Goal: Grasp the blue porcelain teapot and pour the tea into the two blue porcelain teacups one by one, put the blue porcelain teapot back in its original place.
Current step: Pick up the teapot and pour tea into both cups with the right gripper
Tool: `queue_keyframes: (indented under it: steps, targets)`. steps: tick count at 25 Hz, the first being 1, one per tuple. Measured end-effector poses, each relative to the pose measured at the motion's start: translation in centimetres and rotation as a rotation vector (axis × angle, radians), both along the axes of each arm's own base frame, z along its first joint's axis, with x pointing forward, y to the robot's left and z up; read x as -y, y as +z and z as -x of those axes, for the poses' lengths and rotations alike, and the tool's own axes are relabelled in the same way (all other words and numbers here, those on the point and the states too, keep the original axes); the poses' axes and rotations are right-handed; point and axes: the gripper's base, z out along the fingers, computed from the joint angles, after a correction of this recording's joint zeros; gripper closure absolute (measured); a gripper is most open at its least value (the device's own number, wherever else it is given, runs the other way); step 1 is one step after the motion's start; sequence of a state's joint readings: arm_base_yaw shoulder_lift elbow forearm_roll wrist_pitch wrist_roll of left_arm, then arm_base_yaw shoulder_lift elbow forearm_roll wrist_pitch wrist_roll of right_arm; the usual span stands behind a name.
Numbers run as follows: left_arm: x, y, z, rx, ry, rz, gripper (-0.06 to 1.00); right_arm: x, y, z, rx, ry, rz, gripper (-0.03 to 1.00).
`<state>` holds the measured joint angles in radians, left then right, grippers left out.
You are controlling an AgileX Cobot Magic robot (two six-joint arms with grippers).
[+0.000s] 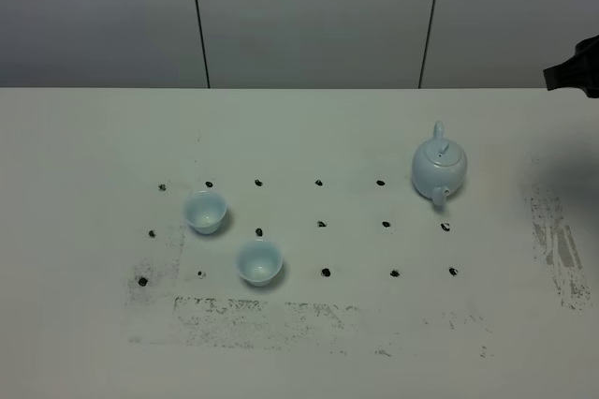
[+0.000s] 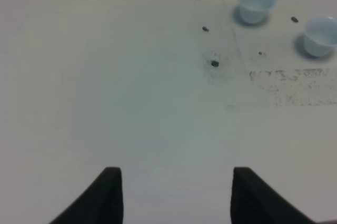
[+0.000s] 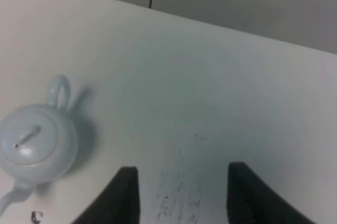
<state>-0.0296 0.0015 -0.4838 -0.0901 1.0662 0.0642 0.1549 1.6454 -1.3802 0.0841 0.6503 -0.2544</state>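
The pale blue porcelain teapot [image 1: 438, 170] stands upright on the white table [image 1: 309, 127] at the right, spout toward the front, handle toward the back; the right wrist view shows the teapot [image 3: 37, 142] too. Two small blue teacups [image 1: 206, 211] [image 1: 259, 261] sit at the left, apart from each other, and appear in the left wrist view as cups [image 2: 256, 3] [image 2: 320, 35]. My left gripper [image 2: 176, 192] hangs open over bare table, well away from the cups. My right gripper [image 3: 181, 195] is open and holds nothing, off to the side of the teapot.
A grid of small black dots [image 1: 321, 224] marks the table's middle. Scuffed dark smudges [image 1: 262, 317] lie near the front and at the right [image 1: 560, 244]. A dark part of the right arm [image 1: 576, 69] pokes in at the right edge. Grey wall panels rise behind.
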Motion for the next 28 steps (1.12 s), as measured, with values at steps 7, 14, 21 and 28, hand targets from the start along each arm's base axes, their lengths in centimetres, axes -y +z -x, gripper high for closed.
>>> queue_keyframes:
  steps: [7, 14, 21, 28]
  targets:
    - [0.0, -0.7, -0.2, -0.02, 0.004, 0.002, 0.46, -0.1, -0.1, -0.1, 0.006, 0.007, -0.004, 0.6]
    - [0.0, -0.7, -0.2, -0.022, 0.002, 0.001, 0.46, -0.2, -2.1, -0.5, -0.034, 0.012, 0.001, 0.6]
    - [0.0, -0.7, -0.2, -0.021, 0.002, 0.0, 0.46, -0.3, -3.3, -1.0, -0.063, 0.017, 0.01, 0.6]
    - [0.0, -0.7, -0.2, -0.022, 0.001, 0.001, 0.45, -0.3, -3.4, -1.0, -0.062, 0.017, 0.01, 0.6]
